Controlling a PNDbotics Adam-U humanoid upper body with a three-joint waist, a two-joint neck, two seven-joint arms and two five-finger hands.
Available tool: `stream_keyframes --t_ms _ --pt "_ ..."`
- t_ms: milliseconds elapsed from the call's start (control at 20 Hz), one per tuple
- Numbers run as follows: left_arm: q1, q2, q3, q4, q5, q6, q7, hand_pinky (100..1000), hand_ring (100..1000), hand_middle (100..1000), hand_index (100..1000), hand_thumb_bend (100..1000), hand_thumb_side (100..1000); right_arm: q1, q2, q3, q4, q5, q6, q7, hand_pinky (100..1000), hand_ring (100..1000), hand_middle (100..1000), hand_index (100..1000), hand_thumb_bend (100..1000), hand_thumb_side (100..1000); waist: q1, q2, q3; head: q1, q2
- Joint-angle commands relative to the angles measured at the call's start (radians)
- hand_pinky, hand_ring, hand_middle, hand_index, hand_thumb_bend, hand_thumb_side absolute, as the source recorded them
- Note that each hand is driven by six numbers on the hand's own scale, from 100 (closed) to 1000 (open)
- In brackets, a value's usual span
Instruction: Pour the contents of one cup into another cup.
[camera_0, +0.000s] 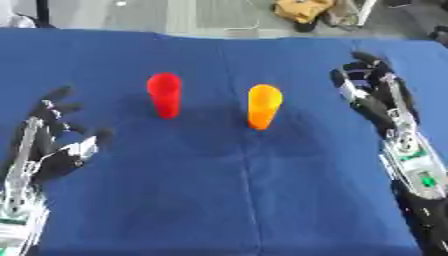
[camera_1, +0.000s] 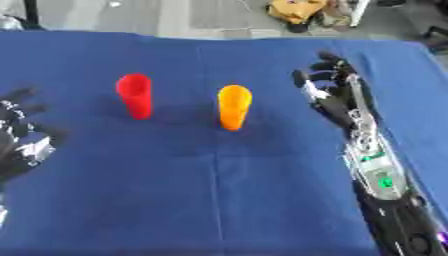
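Cups, red cup (camera_0: 164, 95) and orange cup (camera_0: 262, 106), stand between both open-fingered hands, left hand (camera_0: 54, 145), right hand (camera_0: 372, 85), untouched.

Blue cloth (camera_0: 219, 200) spread over the whole work surface, a faint crease running front to back near the middle. Far edge of the cloth slightly askew, dropping off to a grey floor (camera_0: 175, 15) beyond. On that floor, past the far edge, a yellow-brown heap (camera_1: 302, 10) with something dark beside it; too blurred to identify. A pale upright strip (camera_1: 360, 12) just right of the heap. Dark shapes at the far left and far right corners, not made out.
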Motion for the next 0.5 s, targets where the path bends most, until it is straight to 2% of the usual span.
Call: stream_keyframes --t_ms 50,350,450,500 --pt "-0.039 0.035 -0.019 0.026 -0.032 0.007 0.037 512 762 833 872 888 374 -0.013 -0.018 -0.003 -0.017 -0.001 -0.003 0.002 463 686 676 856 507 459 0.003 -0.016 -0.002 0.001 0.0" --pt "-0.114 0.026 -0.061 0.143 -0.093 -0.008 0.079 498 741 818 869 904 370 -0.014 -0.017 0.0 -0.016 -0.002 -0.004 0.004 463 686 676 856 506 462 0.001 -0.018 -0.009 0.005 0.001" --pt "-0.142 0.015 -0.071 0.184 -0.105 -0.017 0.093 481 715 793 839 844 324 -0.014 -0.017 0.001 -0.016 -0.001 -0.004 0.005 463 686 676 856 506 463 0.001 -0.018 -0.011 0.006 0.001" --pt "-0.155 0.01 -0.075 0.204 -0.109 -0.021 0.101 478 711 791 838 845 323 -0.014 -0.016 0.001 -0.016 -0.001 -0.004 0.005 463 686 676 856 506 463 0.001 -0.018 -0.012 0.007 0.001"
